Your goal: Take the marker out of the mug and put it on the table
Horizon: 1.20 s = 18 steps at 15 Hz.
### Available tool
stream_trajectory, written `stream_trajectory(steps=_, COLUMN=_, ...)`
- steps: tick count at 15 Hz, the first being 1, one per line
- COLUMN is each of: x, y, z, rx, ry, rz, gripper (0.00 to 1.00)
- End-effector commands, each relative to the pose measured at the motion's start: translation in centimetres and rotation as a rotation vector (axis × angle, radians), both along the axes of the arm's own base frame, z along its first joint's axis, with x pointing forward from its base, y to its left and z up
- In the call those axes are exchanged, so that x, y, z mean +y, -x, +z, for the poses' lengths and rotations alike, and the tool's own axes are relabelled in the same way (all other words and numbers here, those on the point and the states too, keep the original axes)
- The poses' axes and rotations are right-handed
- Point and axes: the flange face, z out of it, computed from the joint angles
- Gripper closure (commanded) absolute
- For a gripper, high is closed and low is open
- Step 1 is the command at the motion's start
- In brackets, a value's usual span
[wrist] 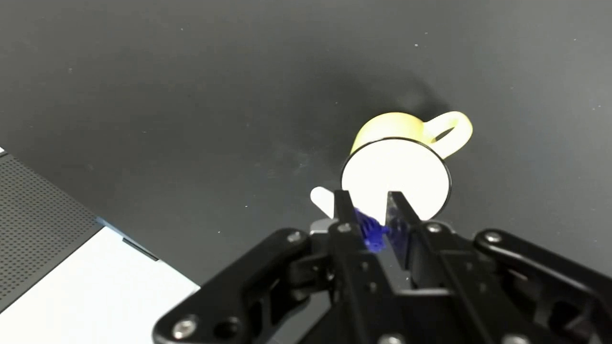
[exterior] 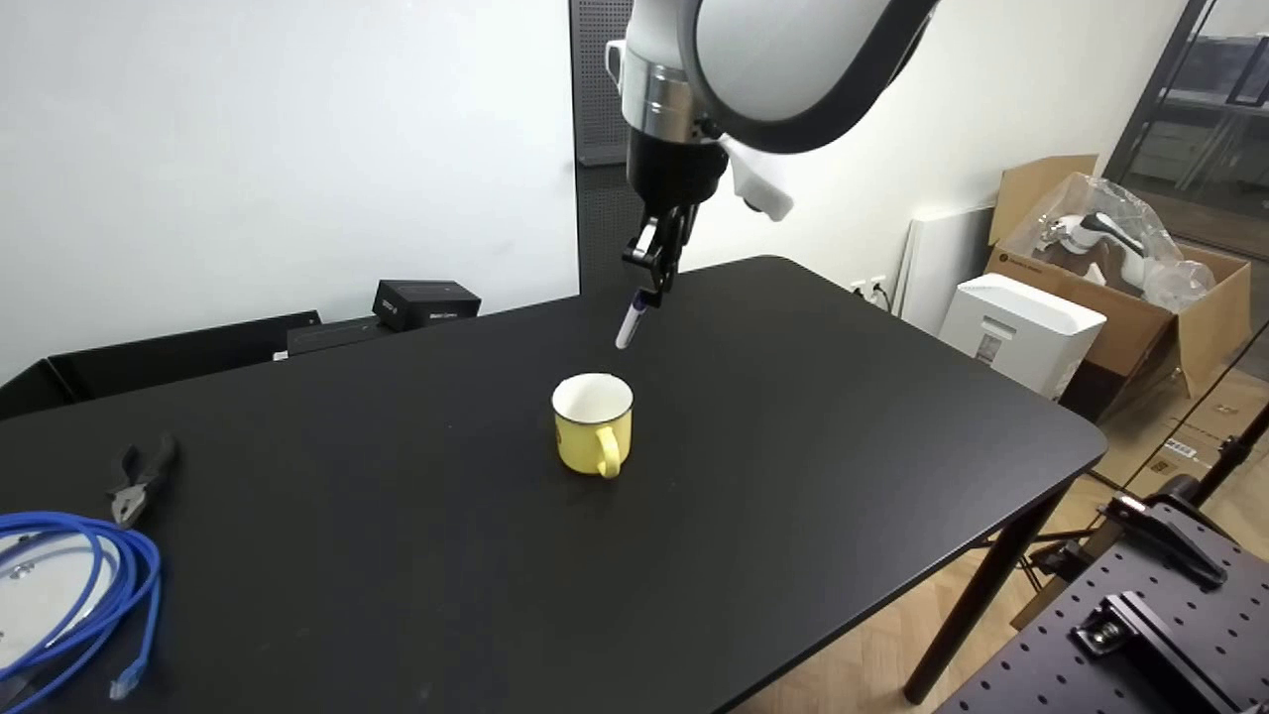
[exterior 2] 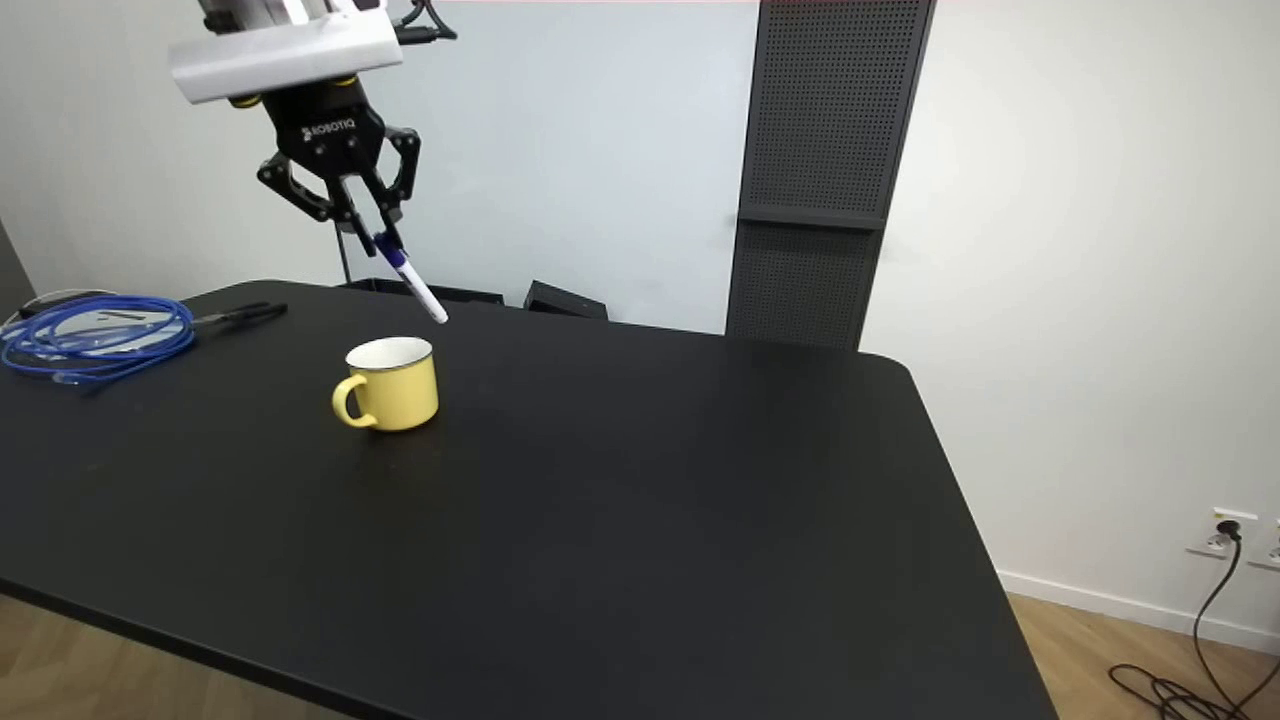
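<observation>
My gripper (exterior: pixel 649 288) is shut on the dark blue cap end of the marker (exterior: pixel 630 325). In an exterior view the gripper (exterior 2: pixel 382 246) holds the marker (exterior 2: pixel 420 291) tilted in the air, its white end pointing down. The marker is above the mug's rim level and outside the mug. The yellow mug (exterior: pixel 577 448) stands upright on the black table (exterior: pixel 397 555); it also shows in an exterior view (exterior 2: pixel 405 395). In the wrist view the blue cap (wrist: pixel 374 235) lies between the fingers (wrist: pixel 368 198), with the mug (wrist: pixel 389 125) beyond; its visible white inside holds nothing.
A coiled blue cable (exterior: pixel 134 580) and pliers (exterior: pixel 142 481) lie at one end of the table. Black boxes (exterior: pixel 426 302) stand along the back edge by the white wall. A white box (exterior: pixel 1021 332) and an open carton (exterior: pixel 1120 317) stand beyond the table's far end.
</observation>
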Motion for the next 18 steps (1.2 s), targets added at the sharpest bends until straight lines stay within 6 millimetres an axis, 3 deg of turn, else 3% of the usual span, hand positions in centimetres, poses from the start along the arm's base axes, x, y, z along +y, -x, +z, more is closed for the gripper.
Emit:
stream_trajectory(steps=1, x=-3.0, y=1.0, z=2.1, rx=-0.066, ry=0.003, rz=-0.049, gripper=0.94)
stream_trajectory(steps=5, x=-5.4, y=0.0, z=1.7, rx=-0.072, ry=-0.004, rz=-0.061, gripper=0.94)
stream_trajectory(steps=9, x=-6.1, y=-0.6, z=0.6, rx=-0.047, ry=-0.015, rz=-0.052, gripper=0.94)
stream_trajectory(steps=10, x=-6.1, y=-0.6, z=0.3, rx=-0.031, ry=-0.014, rz=-0.052, gripper=0.86)
stream_trajectory(steps=11, x=-6.1, y=-0.6, z=0.0, rx=-0.016, ry=-0.013, rz=-0.059, gripper=0.54)
stream_trajectory(steps=13, x=-6.2, y=-0.6, z=-0.4, rx=0.019, ry=-0.002, rz=-0.083, gripper=0.57)
stream_trajectory(steps=18, x=-6.4, y=-0.1, z=-1.0, rx=0.131, ry=-0.015, rz=-0.153, gripper=0.24)
